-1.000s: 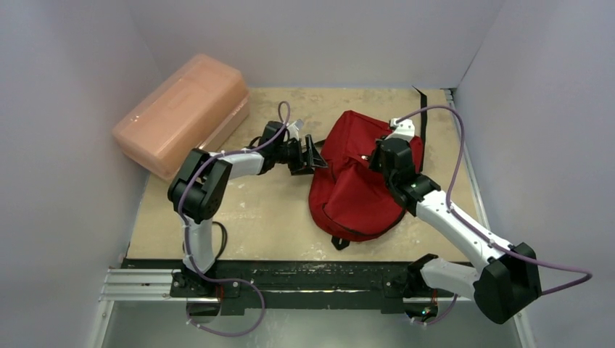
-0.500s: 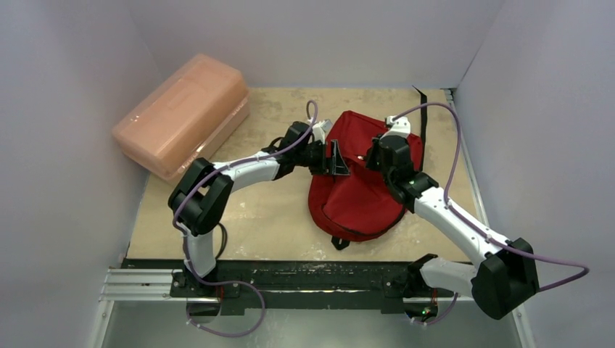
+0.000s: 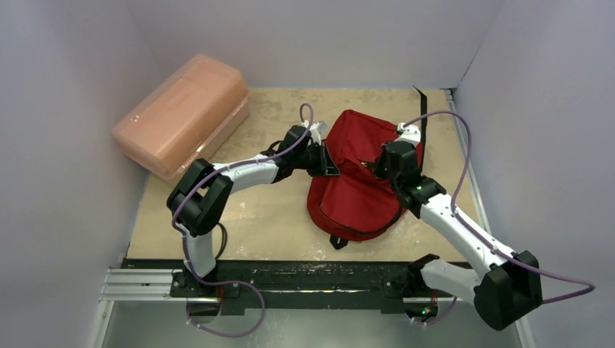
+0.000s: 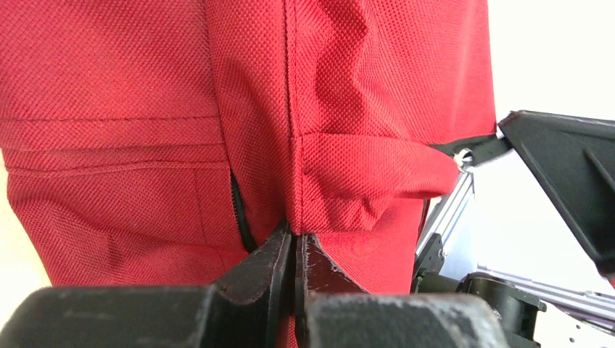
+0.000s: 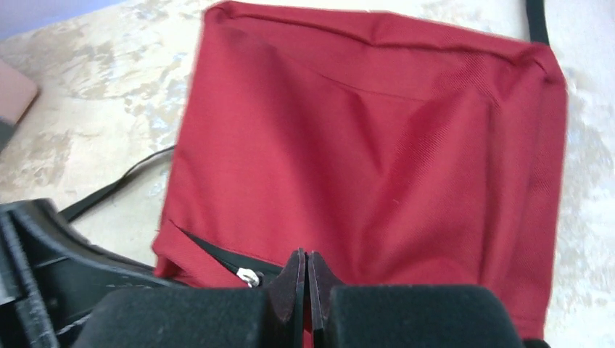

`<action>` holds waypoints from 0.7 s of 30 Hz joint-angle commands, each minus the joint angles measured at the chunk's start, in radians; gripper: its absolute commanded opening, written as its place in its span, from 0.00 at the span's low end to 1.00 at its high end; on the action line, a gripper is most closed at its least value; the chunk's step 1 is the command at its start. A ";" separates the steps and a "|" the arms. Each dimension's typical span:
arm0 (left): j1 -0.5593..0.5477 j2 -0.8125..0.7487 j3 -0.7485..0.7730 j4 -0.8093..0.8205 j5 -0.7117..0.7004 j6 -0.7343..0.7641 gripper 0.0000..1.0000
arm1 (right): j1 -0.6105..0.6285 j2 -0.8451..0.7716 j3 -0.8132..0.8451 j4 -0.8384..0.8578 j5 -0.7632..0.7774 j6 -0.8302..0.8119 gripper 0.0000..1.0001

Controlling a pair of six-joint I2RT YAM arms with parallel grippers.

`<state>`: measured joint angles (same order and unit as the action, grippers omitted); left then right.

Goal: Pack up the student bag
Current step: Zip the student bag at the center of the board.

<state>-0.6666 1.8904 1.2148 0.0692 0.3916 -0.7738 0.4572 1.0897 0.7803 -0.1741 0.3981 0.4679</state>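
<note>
Student bag [image 3: 355, 199] laid on bench [image 3: 254, 217], right of centre. Long axis run near to far, top end nearest arm bases. Left gripper [image 4: 296, 239] set at bag's left flank, fingers clenched on red fabric at vertical seam. Right gripper [image 5: 305, 255] set on bag's right far part, fingers pressed together beside zipper pull [image 5: 250, 276]; whether fabric is caught cannot be told. Bag mouth judged to lie between both grippers, so opposite pulls are needed. Pink box [image 3: 181, 112] seen far left, well apart.
</note>
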 commanded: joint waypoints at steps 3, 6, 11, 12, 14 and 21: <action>0.116 -0.046 -0.156 0.029 -0.157 -0.040 0.00 | -0.190 -0.163 -0.083 -0.091 0.157 0.058 0.00; 0.123 -0.054 -0.175 0.060 -0.143 -0.046 0.00 | -0.202 -0.226 -0.131 -0.103 0.187 0.075 0.00; 0.121 -0.070 -0.173 0.157 -0.006 0.005 0.01 | -0.204 -0.197 -0.127 0.027 -0.037 -0.054 0.00; 0.118 -0.082 -0.173 0.172 0.026 0.015 0.11 | -0.204 -0.184 -0.113 0.047 -0.100 -0.074 0.00; 0.114 -0.118 -0.172 0.159 0.065 0.035 0.32 | -0.204 -0.153 -0.079 0.082 -0.223 -0.110 0.00; 0.126 -0.287 -0.160 -0.001 0.052 0.131 0.55 | -0.197 0.052 0.086 0.082 -0.635 -0.117 0.00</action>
<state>-0.5503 1.7260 1.0283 0.1238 0.4274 -0.7338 0.2493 1.0763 0.7601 -0.1501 0.0528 0.3847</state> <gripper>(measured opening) 0.534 0.004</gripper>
